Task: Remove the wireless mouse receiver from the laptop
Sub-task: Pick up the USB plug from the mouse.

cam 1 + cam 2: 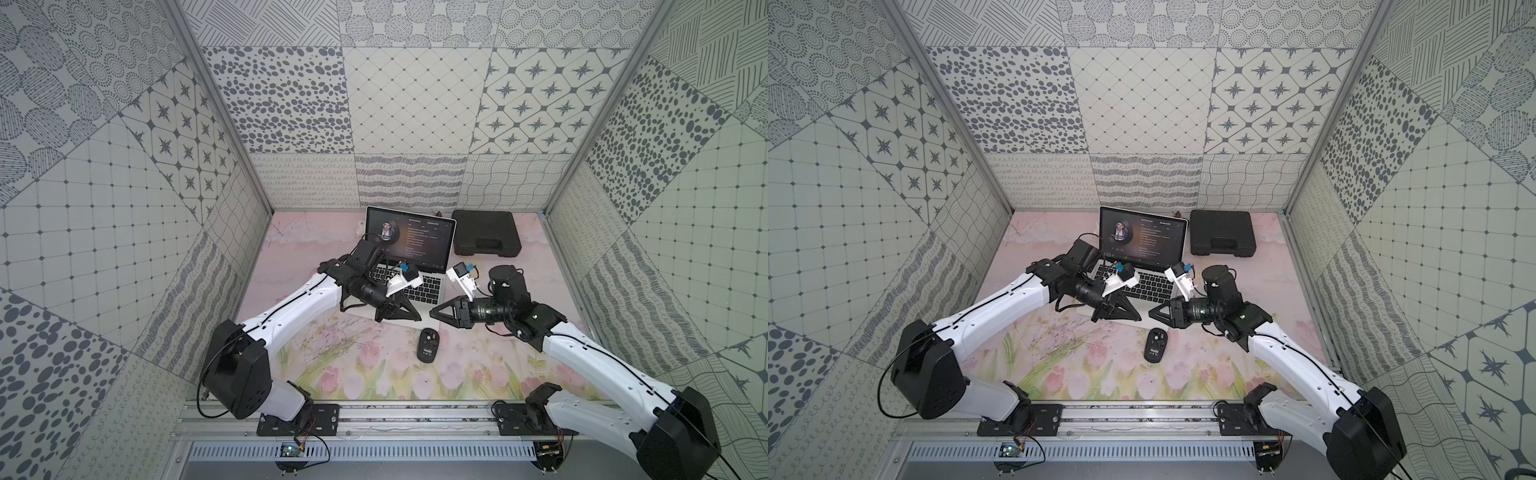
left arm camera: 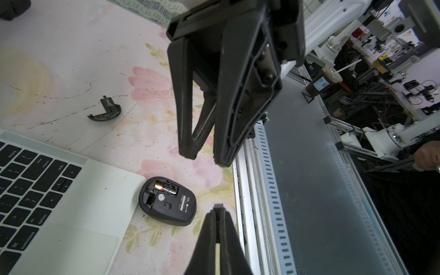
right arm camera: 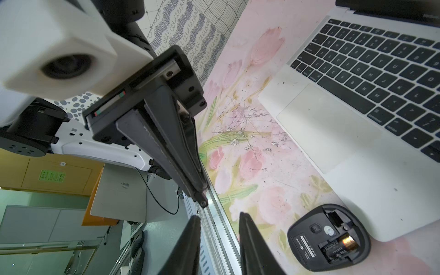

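Broadly, a flowered bench (image 1: 374,374) with an open laptop (image 1: 430,287) at the back, screen lit, front edge toward the robot. Before that edge, tip facing tip, near but apart: left tool (image 2: 217,210), pressed together on something small; right tool (image 3: 217,217), standing parted, nothing between. Just beside both, an upturned mouse (image 1: 428,345), battery bay bare. Smallest, nipped at the very end of the left tool: a black stub, by every sign the receiver (image 3: 202,200), clear of the laptop and touching no port in view. Long axis in line with the left tool, free end poking out toward the right tool. Nearer tool: the left, clamped on it; the right a short reach off. Probably little left beyond setting down or passing across.
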